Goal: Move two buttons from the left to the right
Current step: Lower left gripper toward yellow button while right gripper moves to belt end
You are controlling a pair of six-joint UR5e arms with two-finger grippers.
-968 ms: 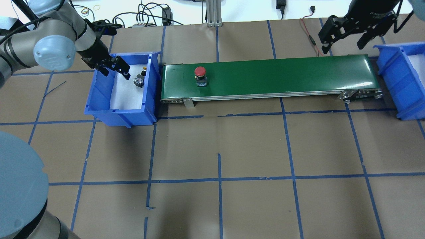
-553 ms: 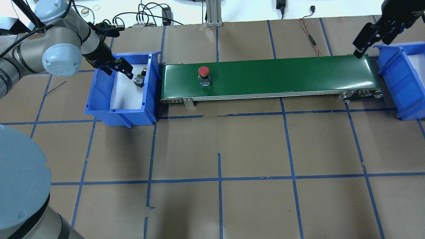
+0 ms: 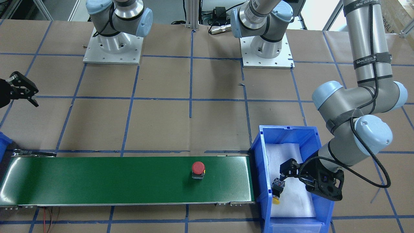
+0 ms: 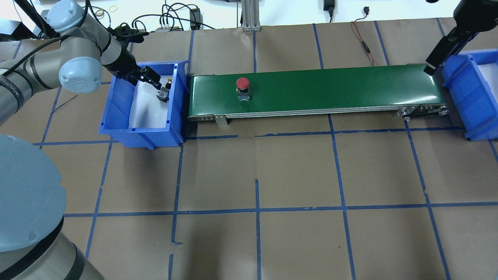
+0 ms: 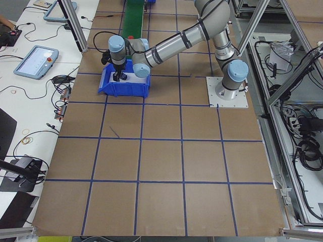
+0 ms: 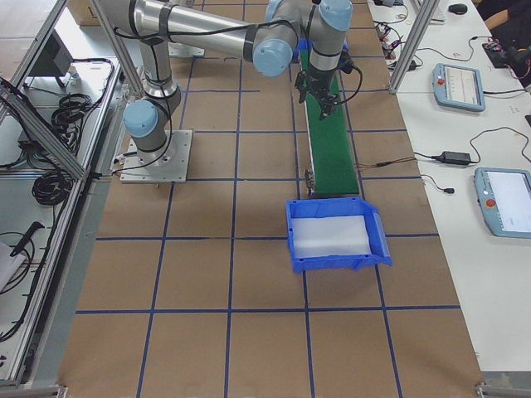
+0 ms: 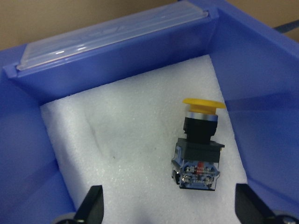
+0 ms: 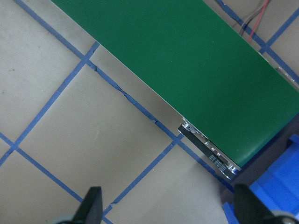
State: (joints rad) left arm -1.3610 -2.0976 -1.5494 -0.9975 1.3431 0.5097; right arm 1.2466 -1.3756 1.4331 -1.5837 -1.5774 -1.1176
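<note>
Seen from the left wrist, the left gripper (image 7: 168,210) has its fingers spread wide and holds nothing. The yellow button (image 7: 198,144) lies just ahead of it at about 1 o'clock, nearer the finger on that view's right and touching neither. The button lies on its side on the white foam (image 7: 126,135) of the left bin (image 4: 116,116), switch body toward the gripper and cap pointing to 12 o'clock. Farther on in the overhead view, at 3 o'clock from that bin, the red button (image 4: 242,83) stands upright on the green belt (image 4: 330,87), near its left end. At the belt's far end the right gripper (image 8: 168,210) hangs in the air, jaws apart and empty, at about 10 o'clock from the right bin (image 4: 465,87). A second ago the left gripper was higher and farther from the yellow button, and it has since come down a little, still above it. The red button has travelled a little toward 3 o'clock along the belt. The right gripper has swung toward the right bin and turned edge-on to the overhead camera.
</note>
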